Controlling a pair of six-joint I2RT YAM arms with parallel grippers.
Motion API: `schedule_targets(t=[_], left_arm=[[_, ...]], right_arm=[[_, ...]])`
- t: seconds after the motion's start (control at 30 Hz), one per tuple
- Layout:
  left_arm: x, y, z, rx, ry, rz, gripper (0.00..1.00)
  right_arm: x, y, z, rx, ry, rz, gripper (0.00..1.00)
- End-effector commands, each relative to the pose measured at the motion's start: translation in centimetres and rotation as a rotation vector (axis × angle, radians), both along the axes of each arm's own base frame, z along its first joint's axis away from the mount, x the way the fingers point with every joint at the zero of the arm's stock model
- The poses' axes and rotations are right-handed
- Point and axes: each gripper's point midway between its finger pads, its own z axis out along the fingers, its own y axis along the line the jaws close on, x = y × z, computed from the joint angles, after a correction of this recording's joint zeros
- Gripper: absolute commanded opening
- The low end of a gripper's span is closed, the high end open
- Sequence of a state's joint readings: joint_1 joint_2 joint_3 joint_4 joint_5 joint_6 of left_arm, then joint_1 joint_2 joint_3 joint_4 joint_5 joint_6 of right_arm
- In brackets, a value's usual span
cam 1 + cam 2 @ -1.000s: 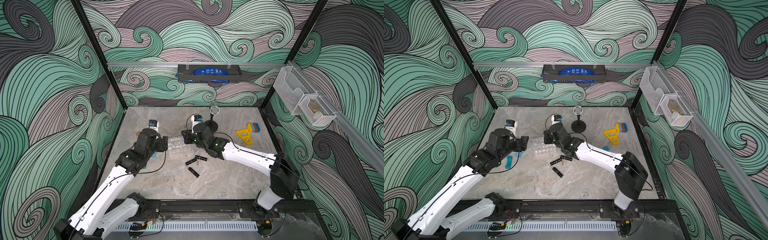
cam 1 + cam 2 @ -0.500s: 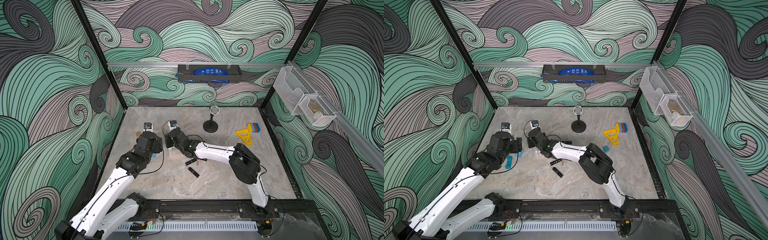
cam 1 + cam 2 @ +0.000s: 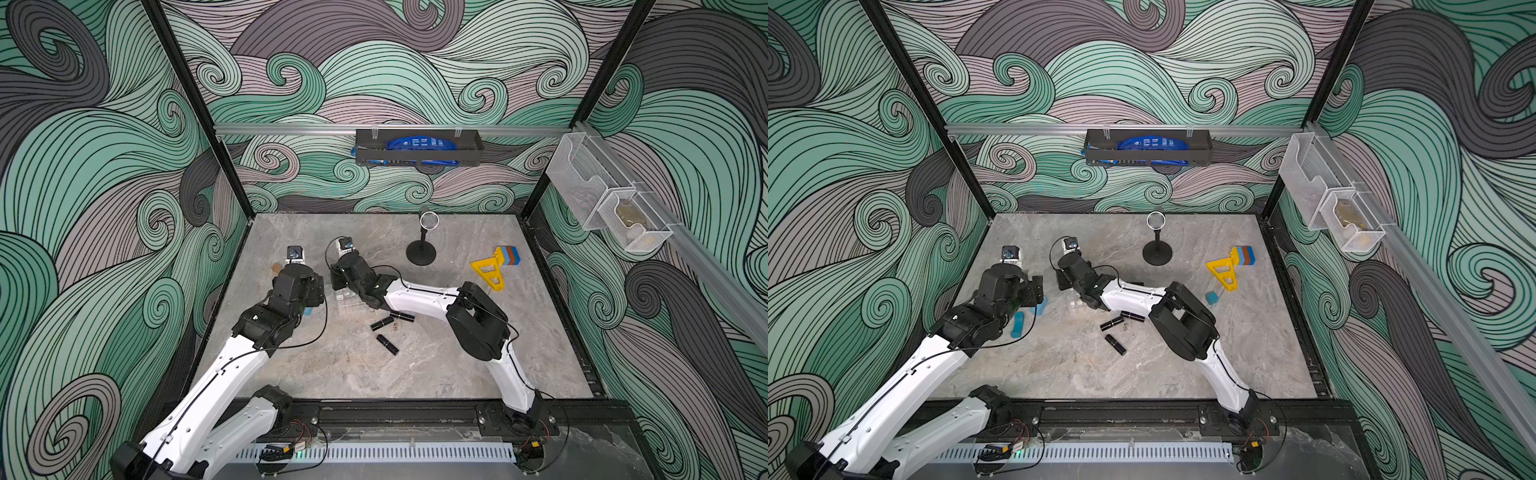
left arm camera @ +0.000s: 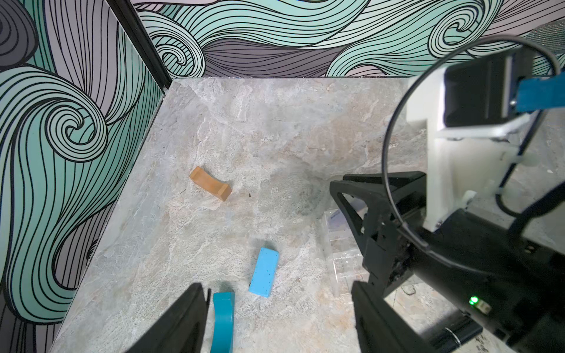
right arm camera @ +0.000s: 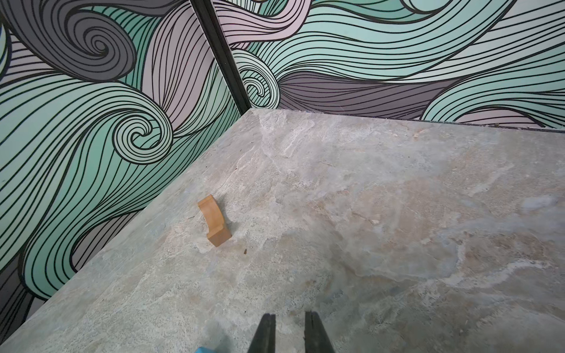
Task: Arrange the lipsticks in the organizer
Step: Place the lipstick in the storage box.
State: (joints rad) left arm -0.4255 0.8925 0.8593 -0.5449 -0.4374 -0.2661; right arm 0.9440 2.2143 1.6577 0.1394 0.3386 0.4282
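I've got the grey stone table (image 3: 415, 374) in front of me, both arms reaching to its left half. My right arm (image 3: 419, 299) lies across the clear organizer (image 3: 349, 303), which sits left of centre. My left arm (image 3: 232, 365) is just left of it.

The left gripper (image 4: 278, 302) is spread wide over the table and grips nothing. A teal curved block (image 4: 223, 321) lies beside one of its fingers and a light blue block (image 4: 264, 272) lies just beyond.

The right gripper (image 5: 289, 318) is at the organizer's far end, fingers drawn almost together with nothing between them that I can see.

3 lipsticks lie flat on the table just near-right of the organizer: 2 (image 3: 381, 324) (image 3: 402, 317) close together and 1 (image 3: 387, 344) nearer me.

A tan curved block (image 5: 215, 221) sits towards the far-left corner.
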Motion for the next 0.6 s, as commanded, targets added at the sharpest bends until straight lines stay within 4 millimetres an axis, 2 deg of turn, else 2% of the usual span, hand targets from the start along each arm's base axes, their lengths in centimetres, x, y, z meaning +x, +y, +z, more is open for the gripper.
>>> schedule_targets(t=[0.0,0.17,0.43,0.57], left_arm=[[0.1,0.3,0.2,-0.018,-0.016,0.015,0.76],[0.1,0.2,0.2,-0.031,-0.019,0.012,0.76],[0.1,0.2,0.1,-0.033,-0.018,0.012,0.76],[0.1,0.4,0.3,-0.035,-0.024,0.02,0.75]], right_arm=[[0.2,0.4,-0.8,-0.001,0.003,0.008,0.07],[0.7,0.1,-2.3,-0.04,0.005,-0.023,0.07],[0.5,0.2,-3.0,-0.111,-0.018,-0.051,0.07],[0.5,0.3,-2.9,-0.115,-0.011,-0.055,0.14]])
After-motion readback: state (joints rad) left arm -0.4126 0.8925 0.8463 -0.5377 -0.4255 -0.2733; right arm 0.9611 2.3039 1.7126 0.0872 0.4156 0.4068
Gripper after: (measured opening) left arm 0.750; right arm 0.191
